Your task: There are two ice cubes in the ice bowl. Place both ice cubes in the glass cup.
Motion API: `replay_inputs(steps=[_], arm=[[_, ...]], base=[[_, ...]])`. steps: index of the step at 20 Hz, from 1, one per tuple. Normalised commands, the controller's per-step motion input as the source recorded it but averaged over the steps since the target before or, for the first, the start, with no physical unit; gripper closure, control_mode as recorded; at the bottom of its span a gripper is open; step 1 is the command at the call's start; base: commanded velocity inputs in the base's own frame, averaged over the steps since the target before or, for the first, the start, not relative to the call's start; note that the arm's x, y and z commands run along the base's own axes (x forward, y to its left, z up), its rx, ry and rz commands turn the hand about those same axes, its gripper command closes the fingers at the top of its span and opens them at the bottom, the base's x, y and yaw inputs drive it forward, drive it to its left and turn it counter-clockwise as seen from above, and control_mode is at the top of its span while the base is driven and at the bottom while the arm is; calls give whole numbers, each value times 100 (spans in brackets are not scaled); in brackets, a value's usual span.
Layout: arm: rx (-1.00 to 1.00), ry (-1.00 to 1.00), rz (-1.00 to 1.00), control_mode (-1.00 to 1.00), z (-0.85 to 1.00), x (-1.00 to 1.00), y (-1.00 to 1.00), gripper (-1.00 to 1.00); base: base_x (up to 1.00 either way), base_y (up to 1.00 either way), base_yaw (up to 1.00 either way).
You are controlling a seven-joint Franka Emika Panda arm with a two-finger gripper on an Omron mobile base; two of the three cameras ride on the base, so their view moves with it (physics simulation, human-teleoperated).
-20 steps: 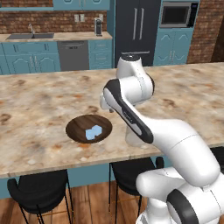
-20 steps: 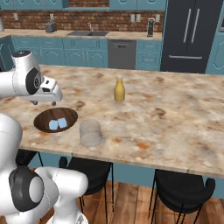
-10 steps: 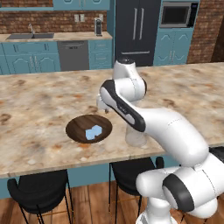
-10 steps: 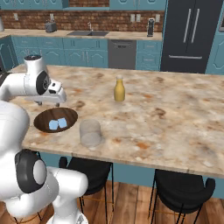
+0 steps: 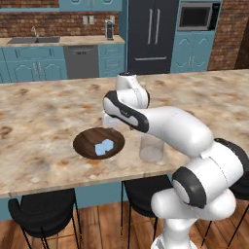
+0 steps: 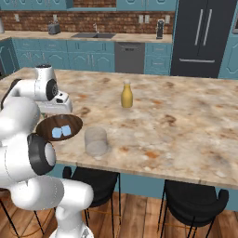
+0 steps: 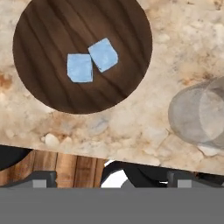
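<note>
Ice cubes (image 7: 92,61) touching mid ice bowl (image 7: 39,83), glass cup (image 7: 199,114) near counter edge, jaws' state unclear.

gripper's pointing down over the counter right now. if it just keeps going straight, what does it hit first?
Probably the ice bowl, or the counter at its near rim. The hand view looks straight down on the ice cubes; the glass cup sits off to one side. Depth is unclear.
</note>
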Motion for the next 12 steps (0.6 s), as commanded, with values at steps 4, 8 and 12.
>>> replay_inputs(steps=[4,8,12], arm=[[-1,4,13,-100,-50,10,4,-100],[12,-13,12,-100,-48,1,0,-100],[0,-9,8,-100,-30,3,0,-100]], base=[[0,0,0],[0,0,0],[0,0,0]])
